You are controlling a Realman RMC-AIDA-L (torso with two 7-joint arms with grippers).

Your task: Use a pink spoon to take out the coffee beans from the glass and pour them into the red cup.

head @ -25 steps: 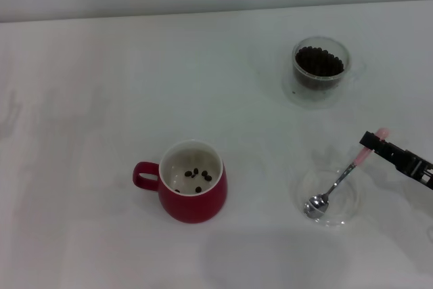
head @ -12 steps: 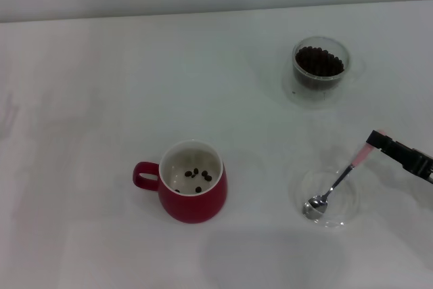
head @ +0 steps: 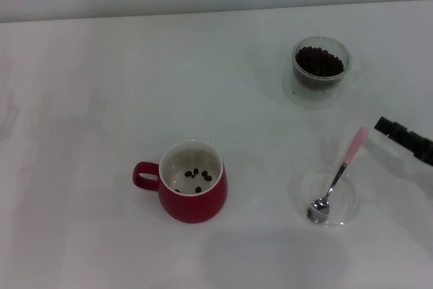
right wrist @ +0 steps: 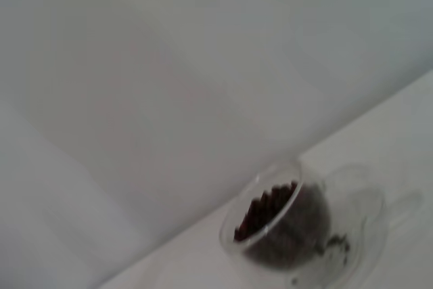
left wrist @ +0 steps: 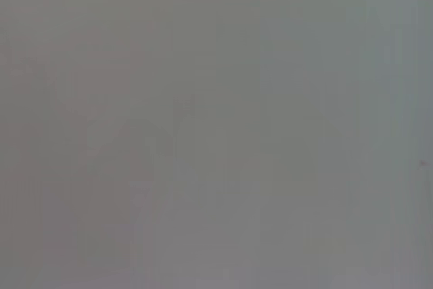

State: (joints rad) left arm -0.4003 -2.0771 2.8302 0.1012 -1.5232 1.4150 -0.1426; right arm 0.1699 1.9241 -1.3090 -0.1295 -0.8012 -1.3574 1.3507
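The pink spoon [head: 340, 174] lies free, its metal bowl down in a shallow clear dish [head: 350, 202] and its pink handle slanting up over the rim. My right gripper [head: 387, 126] hovers just right of the handle tip, open and clear of it. At the back right stands the glass [head: 321, 76] full of coffee beans [head: 319, 61]; the right wrist view also shows the glass [right wrist: 287, 235] and its beans [right wrist: 269, 209]. The red cup [head: 193, 194] sits front centre with a few beans [head: 197, 174] inside. The left gripper is out of view.
A white table [head: 101, 99] carries everything, and a pale wall runs behind it. The cup's handle [head: 144, 175] points left. The left wrist view shows only a blank grey surface.
My right gripper has let go of the spoon handle and drawn back to the right. The spoon has settled into the dish, with its handle resting on the rim.
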